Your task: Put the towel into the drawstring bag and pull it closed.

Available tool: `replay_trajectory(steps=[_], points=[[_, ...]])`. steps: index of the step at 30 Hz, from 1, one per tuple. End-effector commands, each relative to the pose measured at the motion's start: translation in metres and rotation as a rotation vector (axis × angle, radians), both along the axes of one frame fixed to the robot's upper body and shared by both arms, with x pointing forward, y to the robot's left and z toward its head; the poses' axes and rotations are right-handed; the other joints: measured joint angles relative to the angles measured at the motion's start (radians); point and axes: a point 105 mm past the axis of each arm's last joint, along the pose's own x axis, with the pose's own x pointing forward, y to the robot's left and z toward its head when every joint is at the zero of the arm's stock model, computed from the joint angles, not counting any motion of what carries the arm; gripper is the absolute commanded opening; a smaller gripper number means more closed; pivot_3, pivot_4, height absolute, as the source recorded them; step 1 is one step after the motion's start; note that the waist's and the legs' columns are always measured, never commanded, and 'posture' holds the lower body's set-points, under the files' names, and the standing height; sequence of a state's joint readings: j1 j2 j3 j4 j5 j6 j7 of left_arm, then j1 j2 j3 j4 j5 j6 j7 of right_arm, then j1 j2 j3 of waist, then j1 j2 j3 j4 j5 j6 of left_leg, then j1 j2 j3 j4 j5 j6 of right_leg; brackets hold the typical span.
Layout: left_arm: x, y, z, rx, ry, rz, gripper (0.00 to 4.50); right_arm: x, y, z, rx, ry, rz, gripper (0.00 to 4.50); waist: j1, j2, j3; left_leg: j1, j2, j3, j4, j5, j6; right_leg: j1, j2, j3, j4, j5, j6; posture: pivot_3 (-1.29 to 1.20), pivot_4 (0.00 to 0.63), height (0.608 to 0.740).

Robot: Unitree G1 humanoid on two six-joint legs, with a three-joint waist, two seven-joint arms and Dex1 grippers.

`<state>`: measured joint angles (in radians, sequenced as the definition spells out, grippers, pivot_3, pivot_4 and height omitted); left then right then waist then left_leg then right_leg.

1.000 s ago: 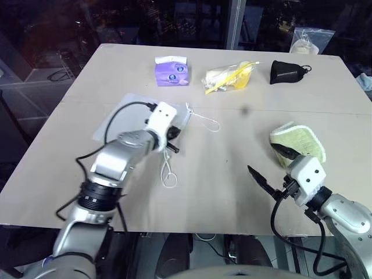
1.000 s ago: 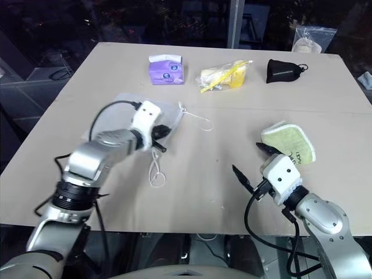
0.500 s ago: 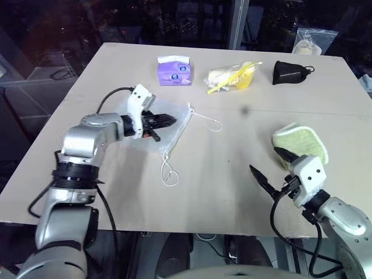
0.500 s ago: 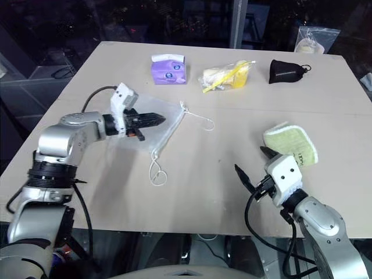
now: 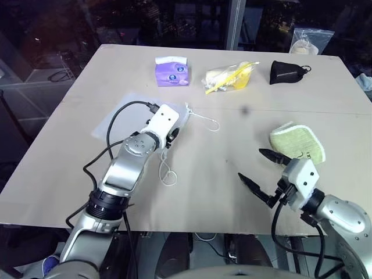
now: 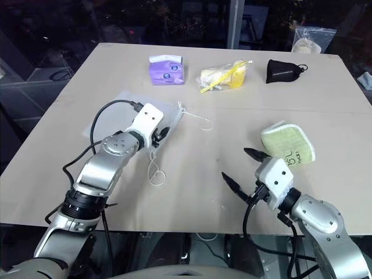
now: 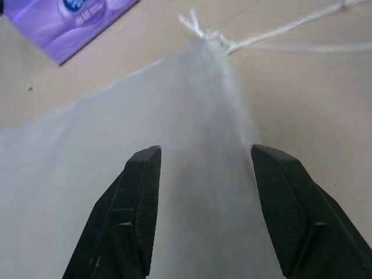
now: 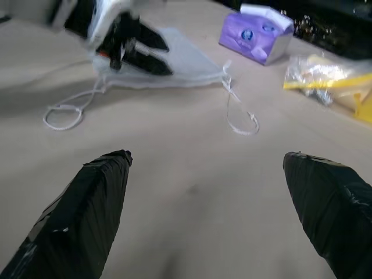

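Left gripper [image 7: 200, 174] sits centre-left of the frame over the drawstring bag [image 7: 116, 151], fingers parted with sheer fabric between them, nothing pinched. Bag lies flat on the table [image 5: 232, 174], cord [image 5: 168, 174] looping below it. Right gripper [image 5: 258, 171] at lower right gapes wide, empty; the towel [image 5: 297, 142] lies just above it, not touching.

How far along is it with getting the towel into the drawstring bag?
Early. Nothing is done yet: the towel lies on the table, outside the drawstring bag, untouched. In hand: the left gripper sits over the flat bag near its mouth, jaws apart; the right gripper is open beside the towel. Left: open the bag, insert the towel, pull the cord.
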<state>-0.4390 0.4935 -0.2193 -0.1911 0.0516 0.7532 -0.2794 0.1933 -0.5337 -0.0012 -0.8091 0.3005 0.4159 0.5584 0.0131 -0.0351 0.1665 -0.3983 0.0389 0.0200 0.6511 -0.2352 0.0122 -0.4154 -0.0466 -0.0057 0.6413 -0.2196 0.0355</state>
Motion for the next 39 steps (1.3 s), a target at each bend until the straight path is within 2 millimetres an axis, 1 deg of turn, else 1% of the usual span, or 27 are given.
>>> replay_trajectory(steps=[1,4,10,14,17,19,21,23,26,28,32,37,39], points=[[-0.004,-0.004,0.002,-0.001,-0.052,0.006,2.5,-0.004,0.004,0.01,-0.008,-0.024,0.026,4.5,0.003,0.0,0.0,0.0,0.0,0.0,0.0,0.0,0.0,0.0,0.0,0.0,0.0,0.0,0.0,0.0,0.15,0.74],[-0.006,-0.001,-0.003,-0.026,-0.046,0.026,2.5,-0.003,0.0,0.011,-0.02,-0.014,0.024,4.5,0.003,0.0,0.0,-0.001,0.0,0.0,0.0,0.0,0.0,0.0,-0.001,-0.001,0.0,0.001,-0.001,0.0,0.15,0.74],[-0.004,0.008,-0.006,0.021,-0.094,0.085,2.5,-0.005,-0.004,0.011,-0.032,-0.005,0.026,4.5,0.0,0.0,0.0,0.0,0.0,0.0,0.0,0.0,0.0,0.0,0.0,0.0,0.0,0.0,0.0,0.0,0.15,0.74],[-0.005,0.002,-0.015,0.03,-0.092,0.073,2.5,-0.007,-0.004,0.009,-0.031,0.002,0.024,4.5,0.001,0.0,0.0,0.0,0.0,0.0,0.0,0.0,0.0,0.0,0.0,0.0,0.0,0.0,0.0,0.0,0.15,0.74],[0.0,0.006,-0.017,0.035,-0.111,0.111,2.5,-0.007,-0.004,0.009,-0.032,0.004,0.023,4.5,0.001,0.0,0.0,0.0,0.0,0.0,0.0,0.0,0.0,0.0,-0.001,0.0,0.0,0.0,0.0,0.0,0.15,0.74],[0.002,0.007,-0.016,0.009,-0.125,0.136,2.5,-0.008,-0.004,0.009,-0.033,0.003,0.022,4.5,0.001,0.0,-0.001,0.0,0.0,0.0,0.0,0.0,0.0,0.001,-0.001,0.0,0.0,0.0,0.0,0.0,0.15,0.74],[0.002,0.003,-0.008,-0.061,-0.155,0.133,2.5,-0.007,-0.004,0.009,-0.035,0.001,0.016,4.5,0.001,0.0,-0.001,0.001,0.0,0.0,0.0,0.0,0.0,0.001,-0.001,-0.001,0.0,0.0,0.0,0.0,0.15,0.74],[0.002,0.004,0.0,-0.086,-0.189,0.14,2.5,-0.007,-0.005,0.009,-0.034,0.0,0.01,4.5,0.001,0.0,-0.001,0.001,0.0,0.0,0.001,0.0,0.0,0.001,0.0,-0.001,0.0,0.0,0.0,0.0,0.15,0.74],[0.003,0.015,0.004,-0.034,-0.224,0.177,2.5,-0.007,-0.006,0.007,-0.028,0.008,0.001,4.5,0.0,0.0,-0.001,0.001,0.0,0.0,0.001,0.0,0.0,0.001,0.0,-0.001,0.0,0.0,0.0,0.0,0.15,0.74],[0.004,0.017,0.004,-0.001,-0.24,0.184,2.5,-0.007,-0.006,0.006,-0.023,0.013,-0.002,4.5,0.0,0.0,-0.001,0.001,0.0,0.0,0.0,0.0,0.0,0.001,0.0,-0.001,0.0,0.0,0.0,0.0,0.15,0.74],[0.007,0.018,0.001,0.026,-0.235,0.193,2.5,-0.007,-0.005,0.006,-0.021,0.011,-0.005,4.5,0.001,0.0,-0.001,0.0,0.0,0.0,0.0,0.0,0.0,0.001,0.0,-0.001,0.0,0.0,0.0,0.0,0.15,0.74],[0.009,0.023,-0.014,0.059,-0.188,0.215,2.5,-0.008,-0.006,0.006,-0.022,0.012,-0.009,4.5,0.001,0.0,-0.001,0.0,0.0,0.0,0.001,0.0,0.0,0.001,-0.001,-0.001,0.0,0.0,0.0,0.0,0.15,0.74],[0.01,0.025,-0.017,0.07,-0.183,0.229,2.5,-0.008,-0.006,0.006,-0.023,0.012,-0.011,4.5,0.001,0.0,-0.001,0.001,0.0,0.0,0.001,0.0,0.0,0.001,-0.001,-0.001,0.0,0.0,0.0,0.0,0.15,0.74]])
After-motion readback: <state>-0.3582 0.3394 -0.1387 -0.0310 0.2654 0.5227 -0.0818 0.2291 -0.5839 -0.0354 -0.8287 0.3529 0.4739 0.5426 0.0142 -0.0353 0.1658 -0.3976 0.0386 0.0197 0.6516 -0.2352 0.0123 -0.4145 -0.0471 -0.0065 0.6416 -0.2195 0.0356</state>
